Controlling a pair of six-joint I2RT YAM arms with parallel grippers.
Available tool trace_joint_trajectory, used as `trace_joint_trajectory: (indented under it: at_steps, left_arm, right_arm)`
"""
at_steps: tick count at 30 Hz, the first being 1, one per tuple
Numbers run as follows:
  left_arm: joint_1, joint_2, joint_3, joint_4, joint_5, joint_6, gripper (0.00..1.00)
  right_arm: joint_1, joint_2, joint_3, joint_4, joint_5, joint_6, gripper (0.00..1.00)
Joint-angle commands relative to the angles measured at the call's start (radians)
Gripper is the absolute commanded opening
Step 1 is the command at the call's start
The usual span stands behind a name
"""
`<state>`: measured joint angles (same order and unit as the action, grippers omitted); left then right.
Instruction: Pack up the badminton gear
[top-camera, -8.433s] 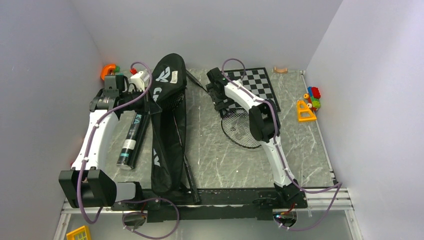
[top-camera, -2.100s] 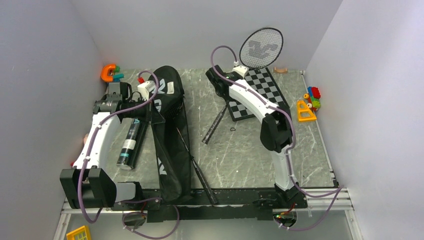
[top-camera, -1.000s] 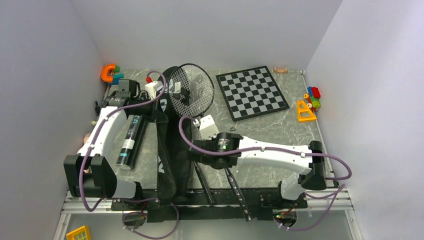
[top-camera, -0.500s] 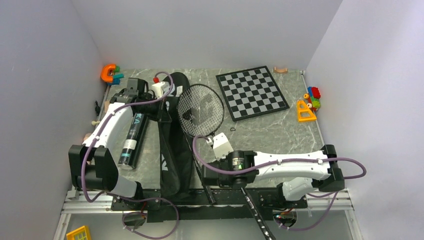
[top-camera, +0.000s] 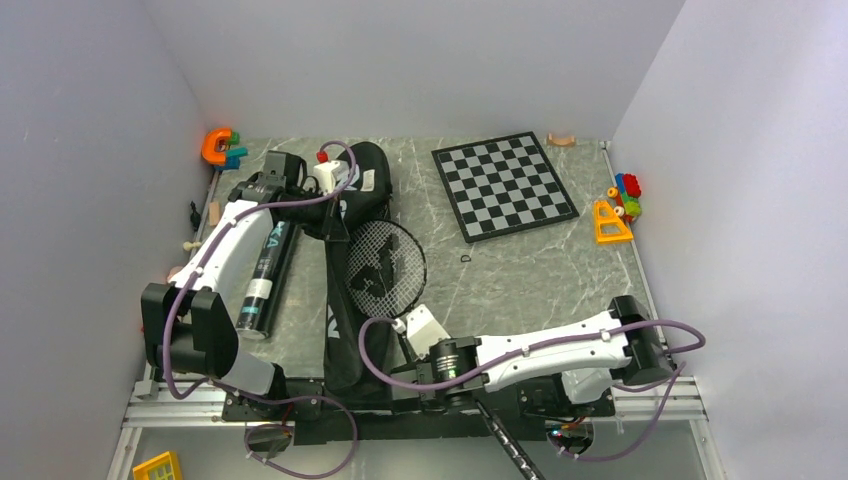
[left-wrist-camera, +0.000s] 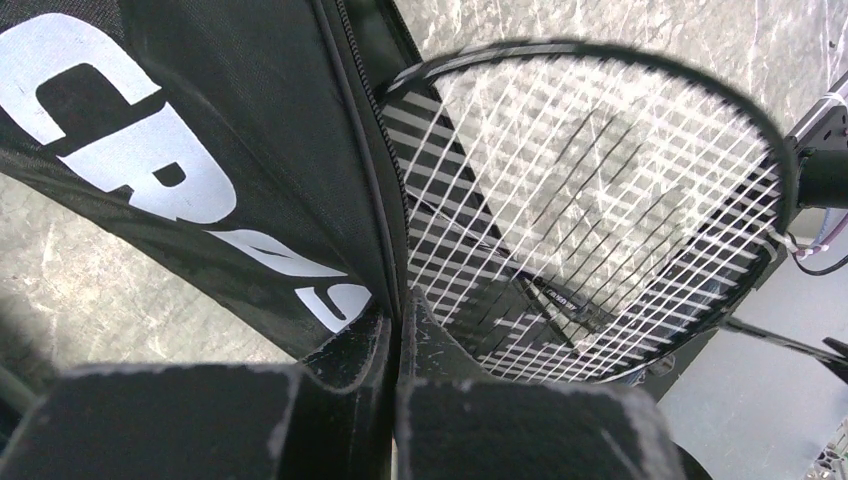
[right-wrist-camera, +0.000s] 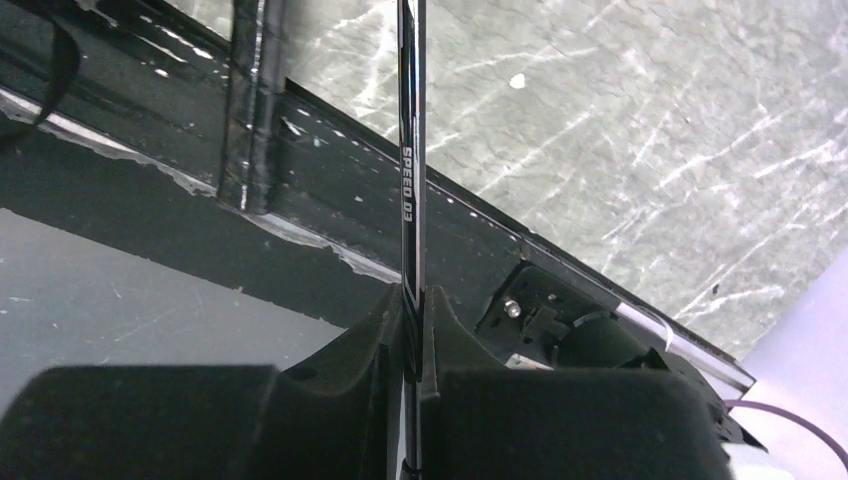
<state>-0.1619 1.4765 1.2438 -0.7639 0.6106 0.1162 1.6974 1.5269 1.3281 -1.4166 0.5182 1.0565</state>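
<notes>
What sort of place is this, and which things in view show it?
Probably a robot test cell: plain pale walls box in a marble-patterned table, robot arms are mounted at its edge, and a chessboard shares it with a racket bag.

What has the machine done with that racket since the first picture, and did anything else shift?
The right gripper picked the racket off the table by the chessboard, swung it up and across, and now holds its shaft with the head at the bag opening. The left gripper, shut on the bag's edge, has drawn it rightward. The tube and toys stayed put.
</notes>
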Motion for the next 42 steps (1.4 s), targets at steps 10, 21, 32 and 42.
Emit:
trace_joint_trajectory:
  at_steps: [10,21,32,42]
  left_arm:
    - [-0.031,-0.074,0.003,0.039,0.041,0.045,0.00]
    - [-0.098,-0.123,-0.054,0.086,0.109,0.106,0.00]
    - [-0.135,-0.087,-0.044,0.055,0.139,0.194,0.00]
    - [-0.159,-0.064,-0.044,0.028,0.142,0.245,0.00]
  right_arm:
    - [-0.214,0.043,-0.019,0.413,-0.062,-0.317,0.00]
    - [-0.365,0.068,-0.046,0.663,-0.137,-0.423,0.00]
    - [-0.503,0.108,-0.099,0.926,-0.178,-0.424,0.00]
    - [-0.631,0.110,-0.150,1.150,-0.237,-0.366,0.00]
